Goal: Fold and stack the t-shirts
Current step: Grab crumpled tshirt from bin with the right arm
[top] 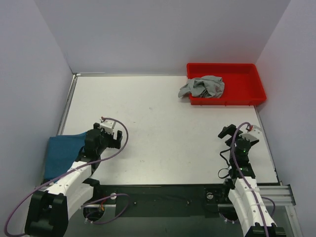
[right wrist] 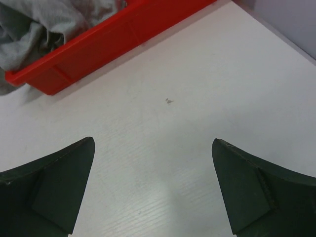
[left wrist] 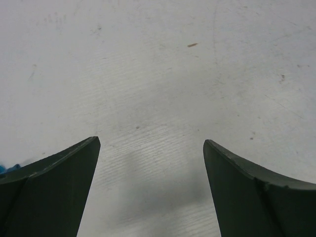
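Note:
A folded blue t-shirt (top: 61,155) lies at the table's left edge, partly under my left arm. A crumpled grey t-shirt (top: 202,87) hangs over the near-left rim of a red bin (top: 247,81) at the back right; it also shows in the right wrist view (right wrist: 39,24). My left gripper (top: 117,139) is open and empty over bare table, just right of the blue shirt; its fingers (left wrist: 59,187) frame bare table. My right gripper (top: 231,133) is open and empty, near the table's right side, in front of the bin (right wrist: 98,44).
White walls close in the table on the left, back and right. Purple cables loop from both arms. A black frame runs along the near edge (top: 163,197).

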{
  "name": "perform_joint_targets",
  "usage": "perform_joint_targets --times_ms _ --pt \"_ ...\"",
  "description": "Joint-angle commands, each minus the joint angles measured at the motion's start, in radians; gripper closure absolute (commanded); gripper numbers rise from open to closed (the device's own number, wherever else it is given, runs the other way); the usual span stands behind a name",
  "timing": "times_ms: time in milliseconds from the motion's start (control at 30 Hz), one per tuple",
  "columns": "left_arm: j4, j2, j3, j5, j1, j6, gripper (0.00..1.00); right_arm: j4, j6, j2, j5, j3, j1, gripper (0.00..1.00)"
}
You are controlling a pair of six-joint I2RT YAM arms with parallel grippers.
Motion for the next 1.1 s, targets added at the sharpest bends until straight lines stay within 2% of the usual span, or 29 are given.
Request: perform_joint_targets --times_ms 0,67,100,133,167,200,300,333,367,467,600,700,867,933,967,1000,1033,1067 --pt "-0.119 -0.015 0.119 0.332 -0.002 0.198 0.03 -0.066 0.105 -0.001 0.002 0.182 -0.016 0.0" --pt "-0.116 -0.007 0.139 0.301 -0.002 0.196 0.03 -0.118 0.062 0.079 -0.116 0.3 -0.016 0.0" --pt "-0.134 -0.001 0.166 0.276 -0.002 0.155 0.03 -0.152 0.053 0.164 -0.153 0.415 -0.016 0.0" --pt "-0.151 0.022 0.192 0.188 -0.001 0.134 0.03 -0.251 0.036 0.22 -0.225 0.475 -0.016 0.0" --pt "-0.209 0.042 0.247 0.135 -0.001 0.064 0.03 -0.305 0.031 0.318 -0.245 0.623 -0.018 0.0" --pt "-0.256 0.09 0.29 0.099 0.005 0.039 0.03 -0.428 0.021 0.385 -0.283 0.781 -0.018 0.0" --pt "-0.474 0.204 0.475 0.205 0.005 -0.022 0.03 -0.685 0.01 0.701 -0.293 1.078 -0.016 0.0" --pt "-0.505 0.232 0.51 0.292 0.005 -0.03 0.03 -0.778 0.004 0.761 -0.282 1.226 -0.018 0.02" --pt "-0.59 0.287 0.596 0.372 0.001 -0.03 0.04 -0.835 0.004 0.894 -0.256 1.306 -0.016 0.04" --pt "-0.868 0.431 0.79 0.463 -0.006 0.01 0.08 -1.018 0.024 1.193 -0.227 1.61 -0.016 0.11" --pt "-1.101 0.598 1.011 0.46 -0.009 0.131 0.12 -1.046 0.051 1.453 -0.225 1.822 -0.012 0.14" --pt "-1.102 0.622 1.062 0.4 -0.004 0.174 0.12 -1.048 0.022 1.592 -0.311 1.954 0.013 0.14" --pt "-1.025 0.605 1.047 0.413 0.008 0.142 0.12 -1.017 0.02 1.762 -0.301 2.117 0.05 0.13" --pt "-1.015 0.597 1.032 0.419 0.024 0.124 0.12 -1.016 0.027 1.799 -0.27 2.158 0.05 0.27" --pt "-1.013 0.591 1.03 0.428 0.031 0.114 0.12 -1.016 0.022 1.804 -0.259 2.172 0.05 0.48" --pt "-1.016 0.585 1.027 0.439 0.045 0.113 0.12 -1.014 0.019 1.797 -0.227 2.174 0.05 0.63" --pt "-1.021 0.582 1.028 0.443 0.051 0.111 0.12 -1.009 0.007 1.788 -0.212 2.168 0.048 0.9" --pt "-1.022 0.576 1.033 0.446 0.066 0.111 0.12 -1.003 -0.012 1.764 -0.183 2.163 0.045 0.99"
